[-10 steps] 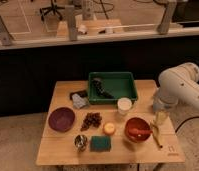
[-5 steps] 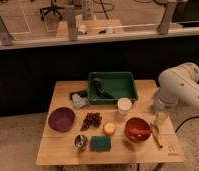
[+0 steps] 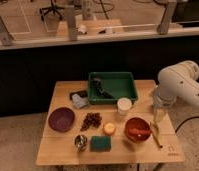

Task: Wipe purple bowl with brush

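Hanging open and empty near the right edge of the light wooden bench (image 3: 63, 150), the pale two-finger gripper (image 3: 157, 117) is hovering just beside the glossy red-orange bowl (image 3: 138, 129). The slim blackish brush (image 3: 100, 88) is lying inside the green rectangular plastic tray (image 3: 134, 91), probably stowed there for pickup. The round, shallow dark-purple bowl (image 3: 61, 119) is sitting well apart at the bench's left side.

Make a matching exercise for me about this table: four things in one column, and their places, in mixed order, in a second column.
1. purple bowl
2. brush
3. green sponge
4. gripper

A. inside the green bin
B. at the right edge of the table, beside the red bowl
C. on the left side of the table
D. near the front edge, about the middle

Pairs: 1-C, 2-A, 3-D, 4-B
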